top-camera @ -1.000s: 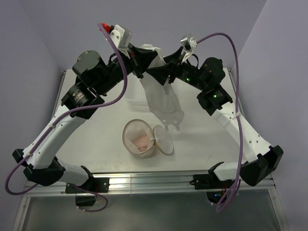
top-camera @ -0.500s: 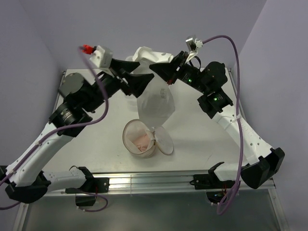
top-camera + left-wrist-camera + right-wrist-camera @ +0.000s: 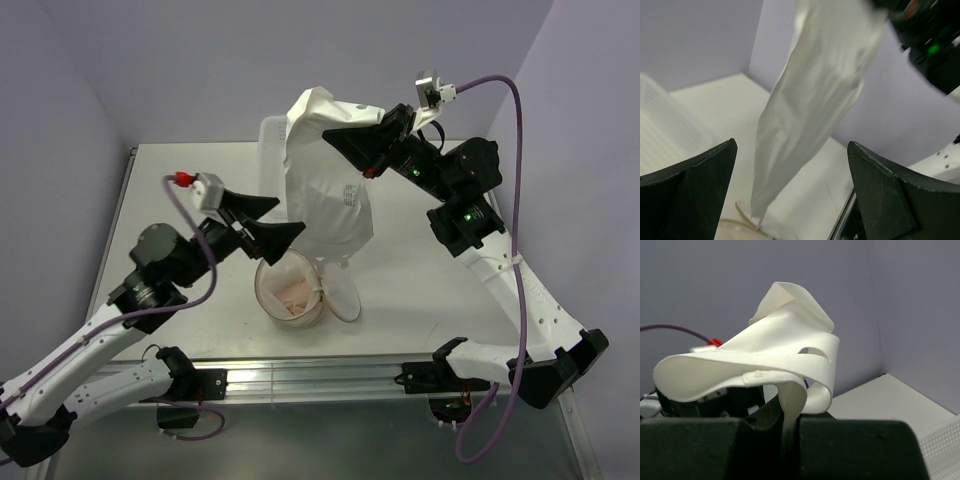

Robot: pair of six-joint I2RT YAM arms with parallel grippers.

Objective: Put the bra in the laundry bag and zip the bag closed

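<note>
Only overhead, whole laundry bag [image 3: 266,298], right hand [image 3: 336,138] pinching bra [image 3: 325,195], left hand [image 3: 286,217] spread.

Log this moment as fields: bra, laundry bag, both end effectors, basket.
bra: hangs from right end effector, lower end by the laundry bag rim, not inside
laundry bag: on table, open, lid flap aside
left end effector: open, empty, beside the hanging bra
right end effector: shut on bra, raised
basket: far side of table, behind bra
</note>
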